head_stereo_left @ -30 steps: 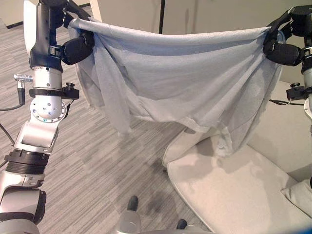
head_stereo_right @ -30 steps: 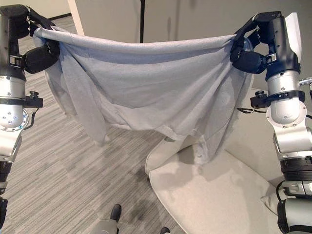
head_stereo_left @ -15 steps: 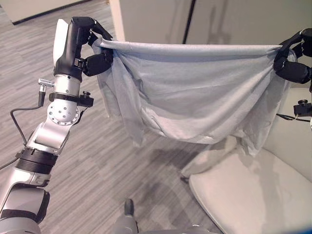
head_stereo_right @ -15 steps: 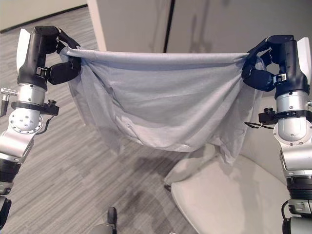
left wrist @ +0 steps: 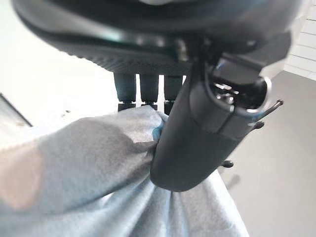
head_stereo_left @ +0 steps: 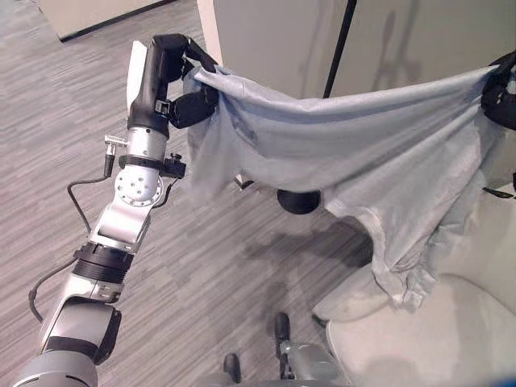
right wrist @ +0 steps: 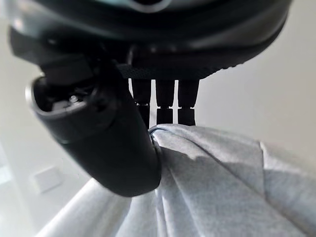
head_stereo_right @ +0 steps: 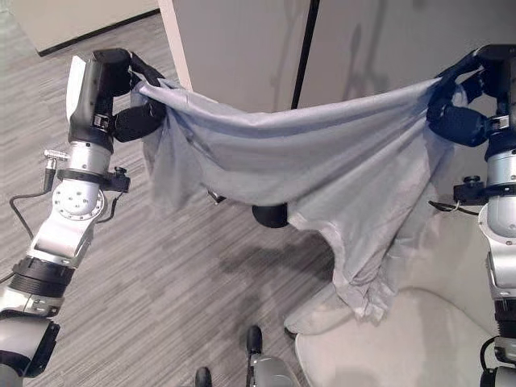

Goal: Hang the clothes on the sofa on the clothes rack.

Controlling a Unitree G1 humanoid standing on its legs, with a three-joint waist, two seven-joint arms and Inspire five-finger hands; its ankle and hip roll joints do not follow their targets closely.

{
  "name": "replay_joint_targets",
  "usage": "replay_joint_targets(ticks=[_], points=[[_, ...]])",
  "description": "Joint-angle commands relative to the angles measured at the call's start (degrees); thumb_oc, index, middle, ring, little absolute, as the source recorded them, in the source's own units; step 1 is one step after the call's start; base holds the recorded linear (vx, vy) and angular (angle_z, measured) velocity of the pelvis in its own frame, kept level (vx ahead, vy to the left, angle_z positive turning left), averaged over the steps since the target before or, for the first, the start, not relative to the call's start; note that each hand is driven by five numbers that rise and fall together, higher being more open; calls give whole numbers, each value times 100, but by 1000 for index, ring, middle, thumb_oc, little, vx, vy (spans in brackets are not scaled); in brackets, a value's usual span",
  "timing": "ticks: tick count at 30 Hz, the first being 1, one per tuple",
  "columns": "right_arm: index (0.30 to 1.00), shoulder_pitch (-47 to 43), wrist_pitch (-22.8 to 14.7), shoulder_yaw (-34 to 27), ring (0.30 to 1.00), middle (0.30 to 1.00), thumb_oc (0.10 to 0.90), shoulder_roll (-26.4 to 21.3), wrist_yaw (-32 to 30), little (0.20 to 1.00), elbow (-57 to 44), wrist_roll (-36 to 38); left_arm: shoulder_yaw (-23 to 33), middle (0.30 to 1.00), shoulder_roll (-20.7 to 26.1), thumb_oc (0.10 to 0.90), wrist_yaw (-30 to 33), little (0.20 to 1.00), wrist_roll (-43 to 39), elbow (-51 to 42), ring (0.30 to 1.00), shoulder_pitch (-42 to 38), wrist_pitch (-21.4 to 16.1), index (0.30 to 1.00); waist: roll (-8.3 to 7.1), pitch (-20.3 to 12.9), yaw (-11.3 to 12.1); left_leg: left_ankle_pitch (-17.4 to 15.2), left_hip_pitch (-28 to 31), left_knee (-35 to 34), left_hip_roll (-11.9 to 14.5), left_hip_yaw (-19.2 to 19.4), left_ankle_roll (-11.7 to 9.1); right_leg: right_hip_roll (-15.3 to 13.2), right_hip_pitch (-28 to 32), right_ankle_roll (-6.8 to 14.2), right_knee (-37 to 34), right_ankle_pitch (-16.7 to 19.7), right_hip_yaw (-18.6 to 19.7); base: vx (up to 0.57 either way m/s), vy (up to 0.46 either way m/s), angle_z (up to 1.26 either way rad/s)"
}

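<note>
Fingers (head_stereo_right: 133,125) pinching grey garment (head_stereo_right: 322,173), both hands raised apart

Pale grey-blue garment (head_stereo_right: 306,153), cream sofa (head_stereo_right: 403,339), grey striped carpet (head_stereo_right: 161,274) (black rack pole (head_stereo_right: 304,52)).

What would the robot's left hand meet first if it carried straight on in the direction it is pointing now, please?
Probably the pale wall panel behind the black rack pole. The left hand, pinching the light grey garment, points up and forward toward it; depth is unclear.
</note>
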Motion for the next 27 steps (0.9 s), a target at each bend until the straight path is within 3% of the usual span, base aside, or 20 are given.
replay_joint_targets(ticks=[1, 2, 3, 4, 6, 7, 8, 11, 12, 13, 14, 16, 17, 19, 20, 21, 22, 25, 27], points=[[300, -450, -410, -264, 300, 300, 400, -558, -97, 300, -353, 60, 439, 300, 329, 400, 160, 300, -44, -416, 300, -393, -495, 300, -483, -714, 363, 92, -531, 2353, -507, 89, -141, -40, 259, 655, -237, 398, 276, 188, -77, -37], [300, -483, -420, -239, 300, 300, 400, -505, -104, 300, -344, 98, 510, 300, 321, 400, 172, 300, -83, -424, 300, -310, -508, 300, -564, -679, 434, 202, -744, 2786, -492, 117, -162, -75, 391, 607, -237, 317, 320, 297, -81, -64], [300, -440, -377, -217, 300, 300, 400, -474, -29, 300, -381, 79, 636, 300, 353, 400, 162, 300, -136, -489, 300, -203, -503, 300, -623, -666, 480, 153, -1085, 3040, -199, 292, -50, -79, 575, 555, -237, 184, 386, 377, -73, -64], [300, -424, -373, -194, 300, 300, 400, -472, -16, 300, -436, 60, 674, 300, 389, 400, 183, 300, -127, -529, 300, -188, -511, 300, -649, -648, 541, 45, -1298, 2893, -146, 284, 67, -98, 647, 544, -237, 139, 467, 349, -4, -54], [300, -438, -390, -160, 300, 300, 400, -484, -24, 300, -516, 13, 727, 300, 456, 400, 211, 300, -90, -563, 300, -142, -502, 300, -681, -648, 652, -194, -1410, 2161, -94, 195, 267, -122, 716, 563, -237, 50, 642, 274, 94, -41], [300, -454, -425, -142, 300, 300, 400, -484, -33, 300, -514, 33, 767, 300, 484, 400, 241, 300, -67, -594, 300, -99, -491, 300, -707, -662, 714, -125, -1382, 1454, -36, 114, 292, -145, 767, 592, -237, -20, 708, 313, 131, -63], [300, -486, -443, -133, 300, 300, 400, -490, -57, 300, -511, 64, 788, 300, 536, 400, 268, 300, -57, -621, 300, -75, -478, 300, -680, -667, 765, 225, -1456, 745, 97, -11, 234, -130, 841, 598, -237, -114, 729, 326, 135, -65], [300, -571, -482, -88, 300, 300, 400, -490, -170, 300, -416, 37, 779, 300, 727, 400, 394, 300, -44, -636, 300, -113, -506, 300, -631, -679, 875, 788, -1812, -520, 222, -400, -28, -136, 1158, 624, -237, -396, 866, 345, 113, -41], [300, -585, -462, -56, 300, 300, 400, -452, -127, 300, -367, 59, 789, 300, 738, 400, 346, 300, -91, -688, 300, -89, -516, 300, -533, -750, 844, 655, -1769, -542, 258, -424, -86, -127, 1212, 656, -237, -440, 931, 212, 90, -49], [300, -585, -462, -56, 300, 300, 400, -452, -127, 300, -367, 59, 789, 300, 738, 400, 346, 300, -91, -688, 300, -89, -516, 300, -533, -750, 844, 655, -1769, -542, 258, -424, -86, -127, 1212, 656, -237, -440, 931, 319, 216, -67], [300, -568, -459, -82, 300, 300, 400, -415, -134, 300, -386, 17, 776, 300, 703, 400, 319, 300, -54, -754, 300, -101, -525, 300, -396, -877, 819, 736, -1675, -542, 253, -427, -124, -187, 1299, 743, -237, -529, 950, 355, 290, -54], [300, -595, -432, -118, 300, 300, 400, -403, -167, 300, -494, -88, 758, 300, 737, 400, 297, 300, 28, -858, 300, -101, -555, 300, -346, -979, 831, 805, -1549, -542, 173, -414, -106, -363, 1287, 781, -237, -444, 960, 342, 296, -45], [300, -706, -400, -62, 300, 300, 400, -381, -210, 300, -429, -153, 668, 300, 803, 400, 304, 300, 19, -880, 300, -203, -581, 300, -298, -1070, 812, 701, -1301, -542, 17, -293, -2, -613, 1265, 879, 15, -275, 944, 301, 261, -34], [300, -824, -382, 15, 300, 300, 400, -357, -231, 300, -415, -159, 618, 300, 880, 400, 322, 300, 2, -829, 300, -310, -582, 300, -304, -1050, 852, 620, -1169, -542, -73, -171, 95, -744, 1141, 937, 404, -112, 1036, 263, 268, -39], [300, -1043, -356, 142, 300, 300, 400, -397, -310, 300, -370, -184, 448, 300, 993, 400, 364, 300, -12, -787, 300, -540, -576, 300, -250, -993, 824, 491, -994, -542, -214, -39, 260, -910, 851, 987, 1151, 419, 1012, 169, 272, -40], [300, -1239, -345, 269, 300, 300, 400, -411, -343, 300, -329, -203, 399, 300, 1040, 400, 407, 300, -17, -743, 300, -629, -582, 300, -221, -909, 842, 449, -907, -542, -251, 26, 342, -999, 588, 993, 1614, 697, 989, 189, 264, -34], [300, -1285, -346, 307, 300, 300, 400, -415, -347, 300, -311, -204, 406, 300, 1045, 400, 410, 300, -18, -731, 300, -636, -585, 300, -227, -911, 852, 404, -895, -542, -258, 42, 340, -1008, 561, 1002, 1674, 645, 1022, 66, 178, -39], [300, -1658, -366, 552, 300, 300, 400, -368, -401, 300, -225, -154, 437, 300, 1236, 400, 418, 300, -10, -715, 300, -771, -569, 300, -103, -781, 833, 223, -709, -542, -265, 349, 474, -1248, 38, 991, 2380, 739, 495, 98, 207, -36], [300, -1782, -357, 625, 300, 300, 400, -362, -363, 300, -256, -91, 502, 300, 1278, 400, 407, 300, -25, -742, 300, -812, -592, 300, -88, -749, 763, 138, -576, -542, -285, 430, 472, -1138, -277, 973, 2238, 487, 308, 173, 110, -33]])
